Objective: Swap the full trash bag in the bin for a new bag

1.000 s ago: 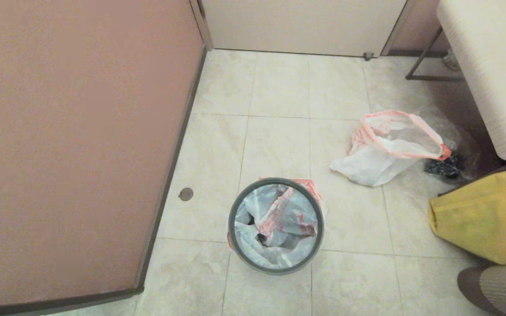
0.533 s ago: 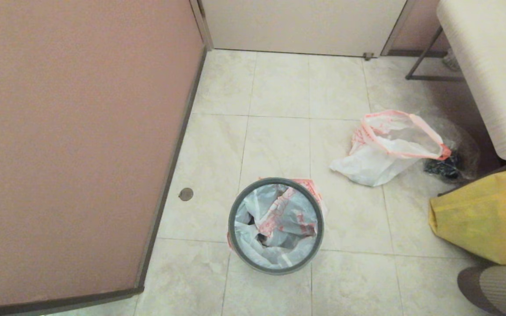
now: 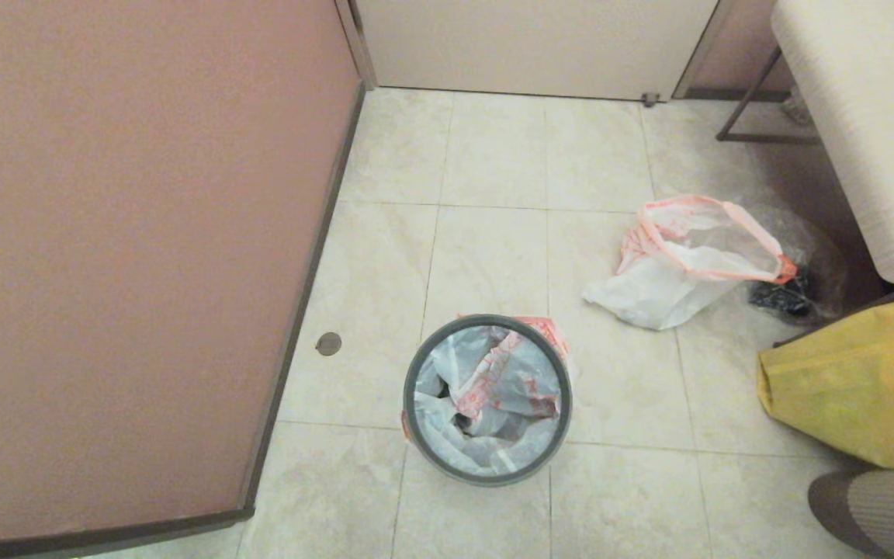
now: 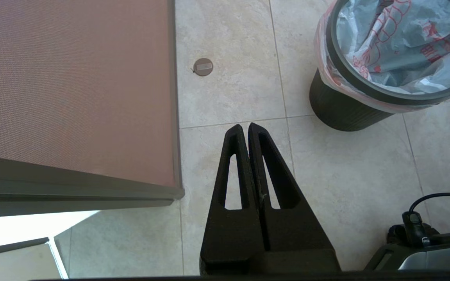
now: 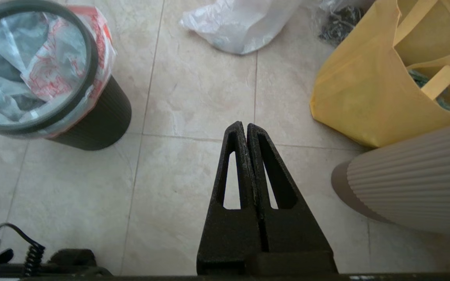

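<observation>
Here, at the far left of the head view, a pinkish-brown panel (image 3: 129, 264) meets the tiled floor (image 3: 486, 155), with a small round floor plug (image 3: 328, 343) just beside its base. The left gripper (image 4: 245, 125) hangs over bare tile with its fingers pressed together, holding nothing. Next comes the bin (image 3: 487, 400), black under its grey hoop (image 3: 408, 388) and lined with a crumpled white bag (image 3: 493, 388) printed in red. The right gripper (image 5: 243, 124) is likewise closed on nothing, above the floor. Farther right, another white bag with a pink rim (image 3: 687, 264) lies on the floor, well apart from the bin, and touching a clear bag with black stuff (image 3: 792, 291). A yellow bag (image 3: 858, 388) stands at the right edge.
</observation>
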